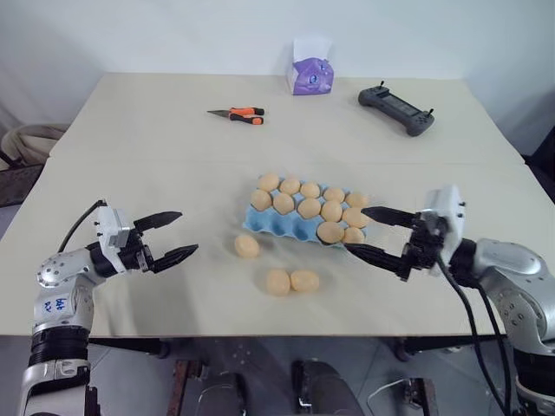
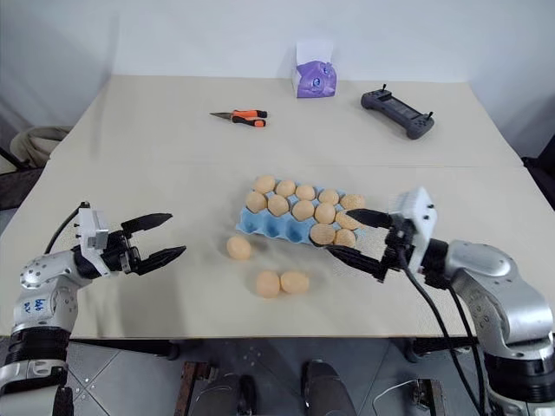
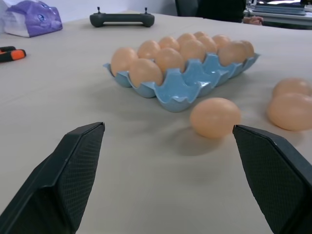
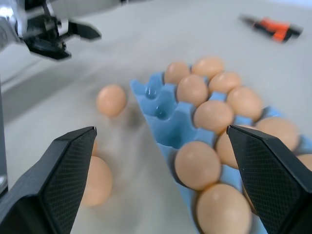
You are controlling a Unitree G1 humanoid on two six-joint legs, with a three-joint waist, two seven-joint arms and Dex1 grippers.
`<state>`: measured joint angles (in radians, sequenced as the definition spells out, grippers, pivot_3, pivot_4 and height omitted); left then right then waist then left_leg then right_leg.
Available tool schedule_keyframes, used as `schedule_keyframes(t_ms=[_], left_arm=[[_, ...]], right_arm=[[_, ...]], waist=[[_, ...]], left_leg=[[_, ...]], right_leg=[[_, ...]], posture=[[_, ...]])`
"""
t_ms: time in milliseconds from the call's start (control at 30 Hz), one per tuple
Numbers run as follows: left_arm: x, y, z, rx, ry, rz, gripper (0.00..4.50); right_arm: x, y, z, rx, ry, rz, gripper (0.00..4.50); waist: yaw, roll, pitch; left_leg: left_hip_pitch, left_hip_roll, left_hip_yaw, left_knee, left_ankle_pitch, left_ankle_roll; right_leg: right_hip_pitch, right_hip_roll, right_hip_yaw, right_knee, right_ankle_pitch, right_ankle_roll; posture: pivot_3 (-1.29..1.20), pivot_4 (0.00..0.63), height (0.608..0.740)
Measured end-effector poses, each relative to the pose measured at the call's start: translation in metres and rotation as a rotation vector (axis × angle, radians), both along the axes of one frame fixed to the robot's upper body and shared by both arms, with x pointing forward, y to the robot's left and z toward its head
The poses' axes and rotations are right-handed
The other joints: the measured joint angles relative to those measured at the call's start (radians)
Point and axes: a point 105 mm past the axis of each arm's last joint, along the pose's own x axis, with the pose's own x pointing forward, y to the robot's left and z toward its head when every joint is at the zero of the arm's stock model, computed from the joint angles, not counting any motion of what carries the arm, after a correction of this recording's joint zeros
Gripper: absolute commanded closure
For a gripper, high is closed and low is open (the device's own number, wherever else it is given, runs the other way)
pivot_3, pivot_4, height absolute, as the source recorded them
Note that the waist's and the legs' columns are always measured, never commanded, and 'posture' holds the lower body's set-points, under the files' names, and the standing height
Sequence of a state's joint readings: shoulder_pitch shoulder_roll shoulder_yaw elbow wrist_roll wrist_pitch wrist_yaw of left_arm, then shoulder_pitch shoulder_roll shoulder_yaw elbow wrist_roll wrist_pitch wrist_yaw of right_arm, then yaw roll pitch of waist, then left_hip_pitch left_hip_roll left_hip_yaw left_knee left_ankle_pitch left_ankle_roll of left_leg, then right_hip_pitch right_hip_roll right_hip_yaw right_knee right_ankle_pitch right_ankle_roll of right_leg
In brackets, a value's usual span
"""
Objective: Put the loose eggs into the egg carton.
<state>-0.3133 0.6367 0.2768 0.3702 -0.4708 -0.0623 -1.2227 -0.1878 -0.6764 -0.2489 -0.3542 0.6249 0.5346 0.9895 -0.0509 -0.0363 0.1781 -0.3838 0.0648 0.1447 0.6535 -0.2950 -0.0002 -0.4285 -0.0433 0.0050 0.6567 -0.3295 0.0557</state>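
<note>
Stage of an egg-loading task with three eggs left on the table. The egg carton [image 1: 299,227], a light blue moulded tray without a lid, lies near the middle of the beige table [image 1: 156,130]; its far and middle rows are filled with tan-orange eggs, while the near row holds two eggs at its right end and shows empty cups at its left. Three loose eggs [image 1: 291,281] rest on the table in front of the carton: one single egg [image 1: 247,246] just beside the carton's near left corner, and a touching pair nearer the table's front edge. The left gripper [image 1: 171,236] hovers to the left of the single egg with its fingers spread and nothing between them; the right gripper [image 1: 371,231] hangs at the carton's right end, likewise spread and empty, one finger above the seated eggs. Probable hazards: the smooth oval shells may roll away if a finger nudges rather than brackets them, toward the table's front edge; a pinch on one egg of the pair may knock its neighbour; a low pass by the right gripper may dislodge seated eggs or shift the light carton. Pliers [image 1: 237,114], a tissue box [image 1: 311,74] and a controller [image 1: 396,109] lie well apart at the far side.
</note>
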Motion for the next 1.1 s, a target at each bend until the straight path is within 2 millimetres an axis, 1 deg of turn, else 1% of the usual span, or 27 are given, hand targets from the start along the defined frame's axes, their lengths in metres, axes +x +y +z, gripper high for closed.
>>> schedule_keyframes(t_ms=[133, 233, 333, 400, 467, 500, 567, 633, 733, 767, 867, 1100], left_arm=[[-0.006, -0.002, -0.004, 0.005, 0.001, 0.018, 0.0], [-0.012, -0.007, -0.005, 0.0, -0.009, 0.03, 0.0], [-0.021, -0.013, -0.007, -0.003, -0.015, 0.041, 0.0], [-0.03, -0.02, -0.007, 0.007, -0.021, 0.04, 0.0], [-0.038, -0.028, -0.005, 0.014, -0.03, 0.032, 0.0], [-0.042, -0.032, -0.003, 0.016, -0.035, 0.03, 0.0], [-0.051, -0.047, 0.002, 0.006, -0.034, 0.014, 0.0], [-0.057, -0.063, 0.002, -0.002, -0.015, -0.008, 0.0], [-0.059, -0.09, -0.004, 0.018, 0.022, -0.038, 0.0], [-0.06, -0.096, -0.007, 0.028, 0.035, -0.045, 0.0], [-0.059, -0.108, -0.013, 0.045, 0.059, -0.06, 0.0], [-0.054, -0.133, -0.016, 0.047, 0.065, -0.103, 0.0]], right_arm=[[-0.005, -0.015, -0.02, -0.004, 0.022, -0.011, 0.02], [-0.014, -0.025, -0.037, -0.038, 0.024, -0.016, 0.02], [-0.021, -0.036, -0.053, -0.07, 0.079, -0.032, 0.02], [-0.022, -0.043, -0.055, -0.066, 0.083, -0.056, 0.02], [-0.023, -0.048, -0.057, -0.064, 0.089, -0.073, 0.02], [-0.024, -0.05, -0.057, -0.064, 0.087, -0.077, 0.02], [-0.024, -0.055, -0.057, -0.07, 0.085, -0.087, 0.02], [-0.024, -0.058, -0.058, -0.073, 0.093, -0.098, 0.02], [-0.023, -0.06, -0.059, -0.068, 0.098, -0.104, 0.02], [-0.022, -0.061, -0.059, -0.066, 0.097, -0.104, 0.02], [-0.022, -0.064, -0.062, -0.061, 0.106, -0.097, 0.02], [-0.022, -0.068, -0.063, -0.067, 0.11, -0.092, 0.02]], waist=[[0.001, 0.0, 0.0], [0.002, 0.0, 0.0], [0.0, 0.0, 0.0], [-0.002, 0.0, 0.0], [-0.003, 0.0, 0.0], [-0.003, 0.001, 0.001], [-0.002, 0.001, 0.001], [-0.001, 0.001, 0.001], [0.002, 0.001, 0.001], [0.003, 0.001, 0.001], [0.006, 0.001, 0.001], [0.011, 0.002, 0.001]], left_leg=[[0.001, 0.0, 0.0, 0.0, 0.0, 0.0], [0.002, 0.0, 0.0, 0.0, 0.0, 0.0], [0.004, 0.0, 0.001, -0.001, 0.0, 0.0], [0.008, 0.0, 0.001, -0.002, 0.0, 0.0], [0.016, 0.0, 0.001, -0.005, 0.0, 0.0], [0.018, 0.0, 0.0, -0.006, 0.0, -0.001], [0.02, 0.0, 0.0, -0.006, 0.0, 0.0], [0.02, 0.0, 0.0, -0.006, 0.0, 0.0], [0.021, -0.001, 0.0, -0.005, 0.0, 0.0], [0.021, -0.001, 0.0, -0.006, 0.0, 0.0], [0.021, -0.001, 0.0, -0.006, 0.0, 0.0], [0.021, -0.001, 0.0, -0.006, 0.0, 0.0]], right_leg=[[0.001, 0.0, 0.0, 0.001, 0.0, 0.0], [0.001, 0.0, 0.001, 0.001, 0.0, 0.0], [0.002, 0.0, 0.002, 0.001, 0.0, 0.0], [0.005, 0.0, 0.003, 0.001, 0.0, 0.0], [0.014, 0.0, 0.002, -0.002, 0.0, -0.001], [0.016, 0.0, 0.002, -0.003, -0.001, -0.001], [0.018, -0.001, 0.002, -0.004, -0.001, -0.001], [0.019, -0.001, 0.002, -0.004, -0.001, -0.001], [0.019, -0.001, 0.002, -0.004, -0.001, -0.001], [0.019, -0.001, 0.002, -0.004, -0.001, -0.001], [0.019, 0.0, 0.002, -0.004, -0.001, -0.001], [0.019, 0.0, 0.002, -0.004, -0.001, -0.001]], posture=[[0.0, 0.15, 0.74], [0.0, 0.15, 0.74], [0.0, 0.15, 0.74], [0.0, 0.15, 0.74], [0.0, 0.15, 0.74], [0.0, 0.15, 0.74], [0.0, 0.15, 0.74], [0.0, 0.15, 0.74], [0.0, 0.15, 0.74], [0.0, 0.15, 0.74], [0.0, 0.15, 0.74], [0.0, 0.15, 0.74]])
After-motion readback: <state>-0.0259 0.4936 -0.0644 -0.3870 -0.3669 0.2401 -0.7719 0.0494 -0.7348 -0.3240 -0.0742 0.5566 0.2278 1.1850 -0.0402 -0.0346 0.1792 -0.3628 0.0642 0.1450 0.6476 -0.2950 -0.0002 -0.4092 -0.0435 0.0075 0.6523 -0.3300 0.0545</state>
